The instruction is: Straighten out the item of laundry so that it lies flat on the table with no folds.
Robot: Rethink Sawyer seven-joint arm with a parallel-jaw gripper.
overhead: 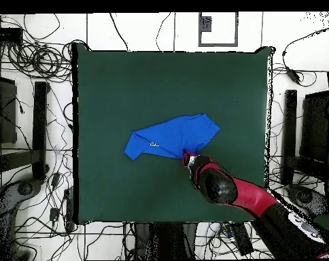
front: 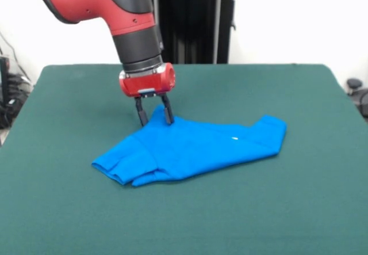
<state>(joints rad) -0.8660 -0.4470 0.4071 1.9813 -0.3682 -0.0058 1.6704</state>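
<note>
The bright blue T-shirt (front: 195, 148) lies crumpled and folded over itself in the middle of the dark green table (front: 276, 94). Its plain side shows, apart from a small white mark. One folded end points front left and the other right. My gripper (front: 154, 118) is down at the shirt's far edge. Its fingers stand apart on either side of a raised peak of cloth. In the overhead view the shirt (overhead: 168, 138) lies at the table's (overhead: 126, 88) centre, and the gripper (overhead: 187, 158) is at its lower right edge, mostly hidden by the wrist.
The red and black arm (overhead: 242, 194) reaches in from the lower right of the overhead view. The black pedestal (front: 195, 25) stands behind the table's far edge. Cables (overhead: 38, 61) and stands lie on the floor around the table.
</note>
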